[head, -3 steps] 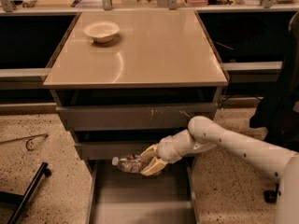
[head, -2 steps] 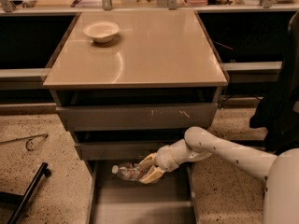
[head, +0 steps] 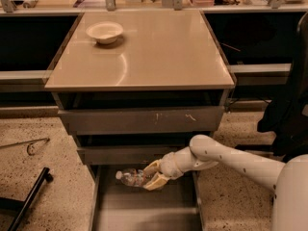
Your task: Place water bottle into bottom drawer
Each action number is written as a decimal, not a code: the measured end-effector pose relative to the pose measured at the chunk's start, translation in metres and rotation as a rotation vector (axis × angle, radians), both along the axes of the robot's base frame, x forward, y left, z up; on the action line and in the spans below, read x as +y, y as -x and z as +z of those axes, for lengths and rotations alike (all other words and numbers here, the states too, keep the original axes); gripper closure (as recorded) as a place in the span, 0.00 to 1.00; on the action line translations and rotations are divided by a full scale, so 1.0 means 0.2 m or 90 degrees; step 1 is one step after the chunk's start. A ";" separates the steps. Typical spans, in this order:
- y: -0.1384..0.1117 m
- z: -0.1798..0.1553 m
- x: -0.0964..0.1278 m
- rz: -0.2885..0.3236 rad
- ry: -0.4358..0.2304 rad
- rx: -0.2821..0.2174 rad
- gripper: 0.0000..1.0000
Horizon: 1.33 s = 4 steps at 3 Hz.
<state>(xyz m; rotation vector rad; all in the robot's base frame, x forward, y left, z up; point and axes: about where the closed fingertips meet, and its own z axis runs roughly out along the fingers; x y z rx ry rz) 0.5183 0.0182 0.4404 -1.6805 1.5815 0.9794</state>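
Observation:
The water bottle [head: 129, 177] is a small clear bottle with a white cap pointing left. It lies sideways in my gripper [head: 152, 175], whose tan fingers are shut on its right end. The gripper holds it low over the back part of the bottom drawer [head: 144, 211], which is pulled out, with a flat grey floor. My white arm [head: 231, 162] reaches in from the right, just below the middle drawer [head: 127, 154].
The scratched-front top drawer [head: 144, 120] is slightly out under the tan cabinet top [head: 154, 52]. A white bowl [head: 104, 32] sits at the top's back left. A black bar [head: 29, 196] and a wire object [head: 29, 146] lie on the floor at left.
My gripper has moved down and a little left with the bottle, bringing it closer to the bottom drawer's floor.

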 end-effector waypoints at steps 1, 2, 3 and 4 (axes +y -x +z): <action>0.00 -0.27 -0.06 -0.073 0.004 -0.050 1.00; -0.01 -0.53 -0.13 -0.158 0.000 -0.110 1.00; -0.15 -0.84 -0.22 -0.257 -0.004 -0.137 1.00; -0.15 -0.86 -0.20 -0.256 -0.006 -0.132 1.00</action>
